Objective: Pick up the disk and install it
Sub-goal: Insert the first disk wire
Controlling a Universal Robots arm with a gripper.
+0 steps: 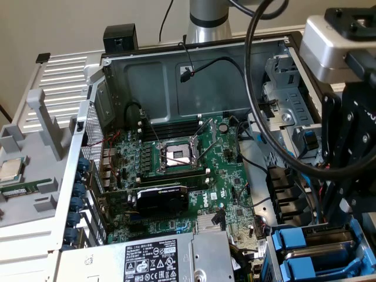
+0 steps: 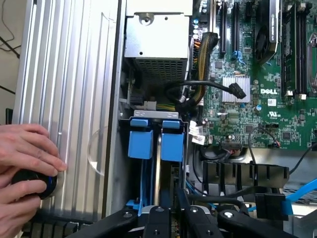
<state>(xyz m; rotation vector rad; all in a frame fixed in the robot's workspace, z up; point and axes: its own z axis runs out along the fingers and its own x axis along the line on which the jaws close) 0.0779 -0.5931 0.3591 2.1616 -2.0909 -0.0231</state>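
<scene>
At the exterior view's far left, a small square silver processor chip (image 1: 10, 169) lay in a grey plastic tray (image 1: 35, 117), clear of the work. In mid-frame the open grey metal computer case (image 1: 194, 76) lay on its side, so that the green motherboard (image 1: 176, 176) faced up and the bays could be reached from above. At lower right the disk (image 1: 296, 241), a silver drive in a blue plastic frame, stood on edge in the drive cage, one of two blue carriers side by side. It looked seated, though how fully I could not tell.

The black gripper (image 2: 174, 225) hung just above those carriers. Whether the claw was wide or clamped could not be told. In the wrist view a person's hands (image 2: 25, 153) rested on a round black knob (image 2: 34, 182) beside a ribbed silver panel (image 2: 69, 99). A plain beige wall (image 1: 70, 23) stood behind.
</scene>
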